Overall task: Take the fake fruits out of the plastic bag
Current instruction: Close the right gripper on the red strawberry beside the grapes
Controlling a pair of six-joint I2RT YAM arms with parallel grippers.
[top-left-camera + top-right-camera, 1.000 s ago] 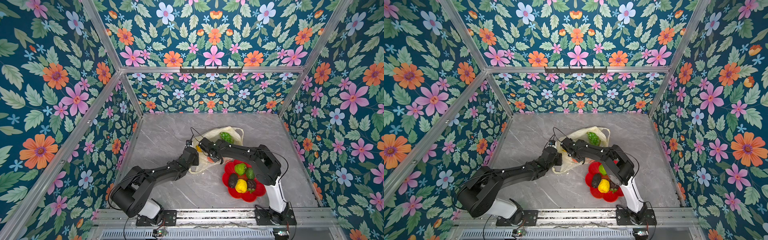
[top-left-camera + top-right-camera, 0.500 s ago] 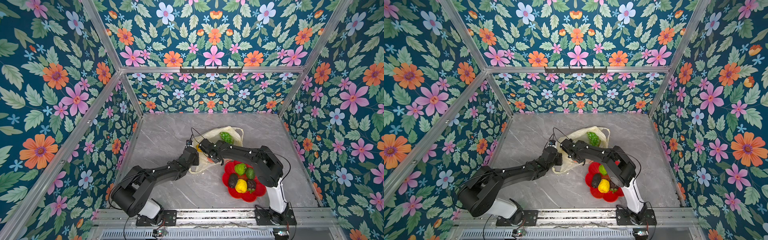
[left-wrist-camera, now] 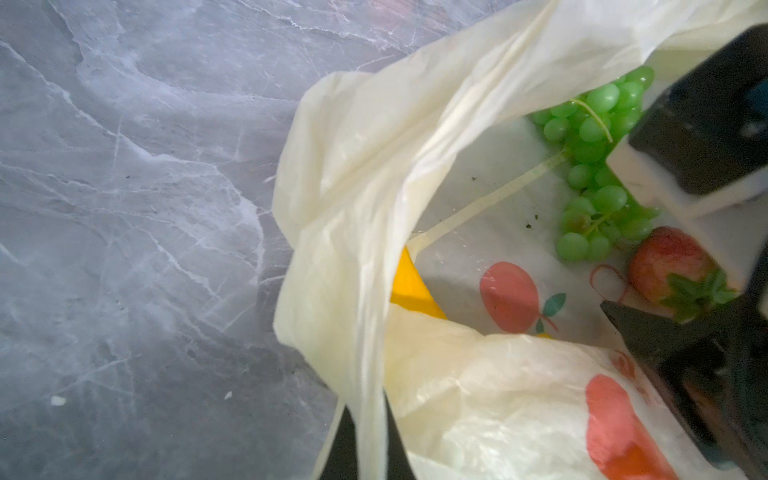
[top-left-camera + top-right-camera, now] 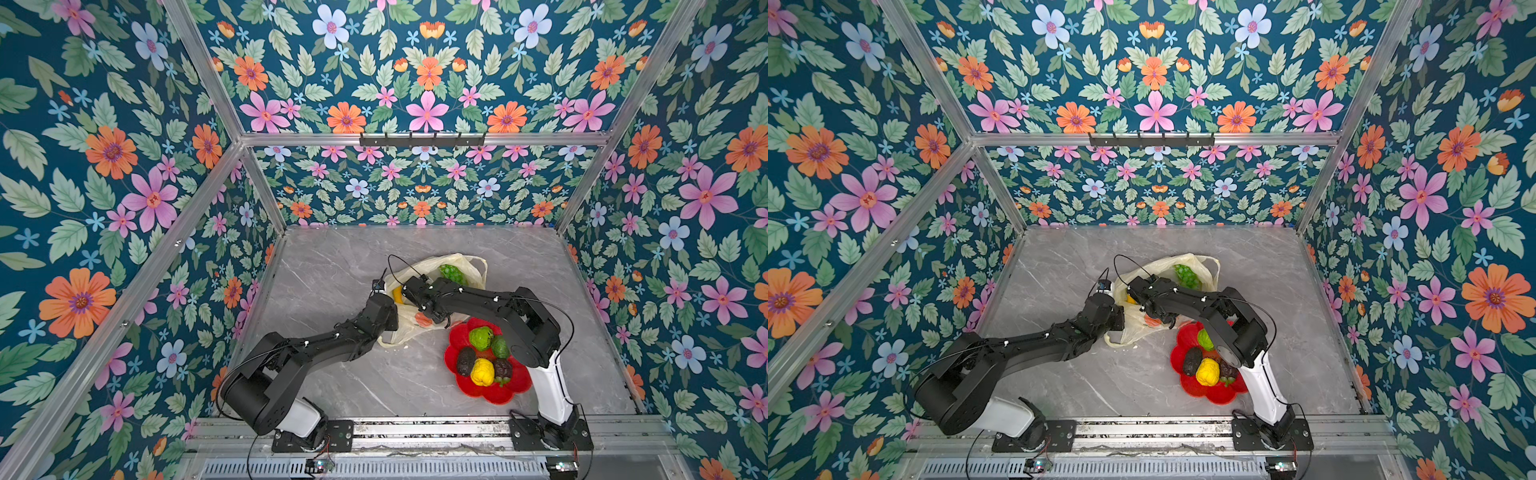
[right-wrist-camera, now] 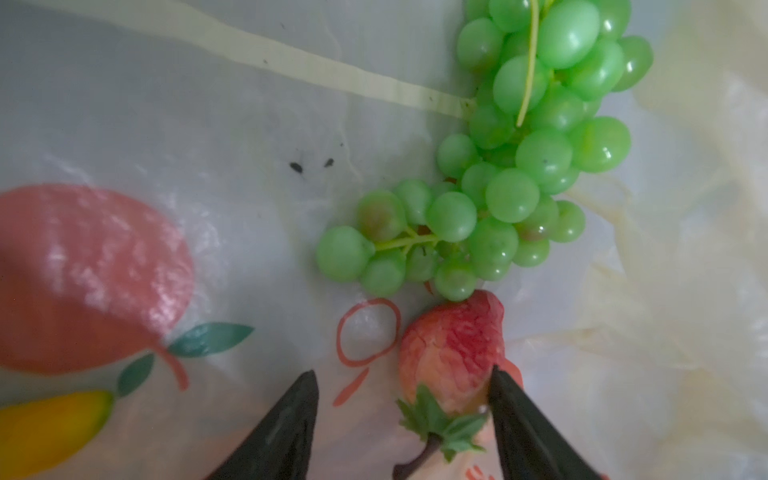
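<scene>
Our right gripper (image 5: 402, 372) has spread wide inside the plastic bag (image 3: 353, 187), straddling the strawberry (image 5: 451, 353), ready to grasp; our left gripper (image 3: 370, 436) stays clenched on the bag's rim.

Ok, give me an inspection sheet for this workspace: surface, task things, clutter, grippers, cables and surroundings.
Surface: grey marble tabletop, a few white crumbs.
Job's things: plastic bag lies open, holding the grape bunch, strawberry and banana; the yellow bell pepper and other fruits sit in the red dish.
Clutter: dark specks inside the bag.
Grippers: left gripper shut on the bag's edge; right gripper open inside the bag, the strawberry against one finger.
Cables: black cable loops above the bag mouth.
Surroundings: floral walls, aluminium frame; nothing else seen.
</scene>
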